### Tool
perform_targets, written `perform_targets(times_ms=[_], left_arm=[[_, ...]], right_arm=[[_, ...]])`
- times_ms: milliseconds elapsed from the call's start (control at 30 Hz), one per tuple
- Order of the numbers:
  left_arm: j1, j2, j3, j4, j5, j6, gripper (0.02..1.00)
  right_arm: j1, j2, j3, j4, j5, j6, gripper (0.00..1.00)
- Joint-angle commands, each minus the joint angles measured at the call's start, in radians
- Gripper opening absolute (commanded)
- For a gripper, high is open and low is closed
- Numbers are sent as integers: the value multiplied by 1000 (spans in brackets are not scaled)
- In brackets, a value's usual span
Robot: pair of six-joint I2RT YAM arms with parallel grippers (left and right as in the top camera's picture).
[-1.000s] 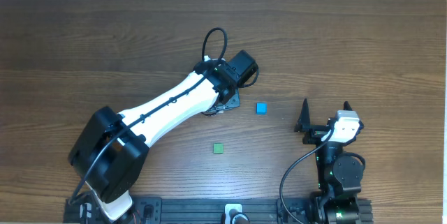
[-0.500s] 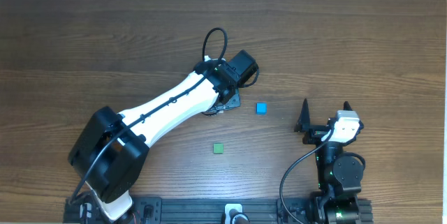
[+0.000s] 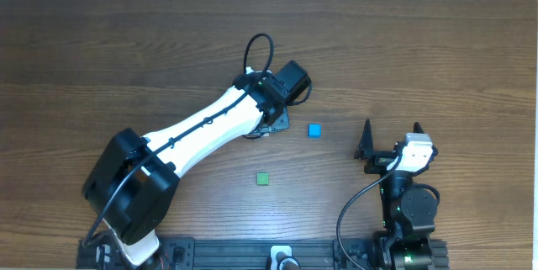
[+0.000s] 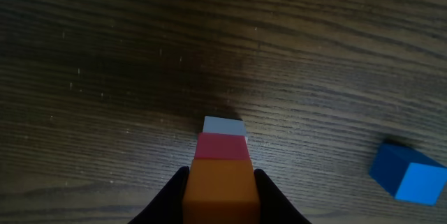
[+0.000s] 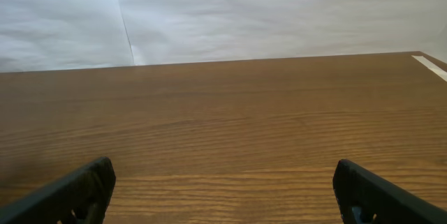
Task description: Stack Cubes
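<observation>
Five cubes (image 3: 314, 130) (three stacked), two arms (image 3: 210, 127)

An orange cube (image 4: 220, 190) sits between the two fingers of the left gripper (image 4: 220, 182), which press on its sides. Directly under it is a red cube (image 4: 222, 146), and under that a white cube (image 4: 224, 125) on the wood, all three in one upright column. A blue cube (image 3: 314, 130) lies apart, near the column. A smaller-looking green cube (image 3: 263, 179) lies alone, well apart from both.

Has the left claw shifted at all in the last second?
No. The left claw sits just as far left of the blue cube as before.
</observation>
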Motion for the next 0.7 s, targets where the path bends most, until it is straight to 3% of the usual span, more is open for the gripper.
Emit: perform_targets(times_ms=[33, 467, 500, 567, 633, 667, 700], left_arm=[[-1, -7, -6, 2, 3, -11, 290], [0, 4, -6, 2, 3, -11, 354], [0, 4, -6, 2, 3, -11, 406], [3, 4, -6, 2, 3, -11, 623], [5, 4, -6, 4, -3, -12, 934], [8, 4, -6, 7, -8, -12, 998], [12, 3, -6, 13, -18, -13, 1000]], right_arm=[[-6, -7, -8, 0, -5, -2, 993], [-6, -7, -8, 0, -5, -2, 991], [-6, -7, -8, 0, -5, -2, 993], [-6, -7, -8, 0, -5, -2, 993], [-6, -7, -8, 0, -5, -2, 993], [-6, -7, -8, 0, -5, -2, 991], [-6, -7, -8, 0, -5, -2, 993]])
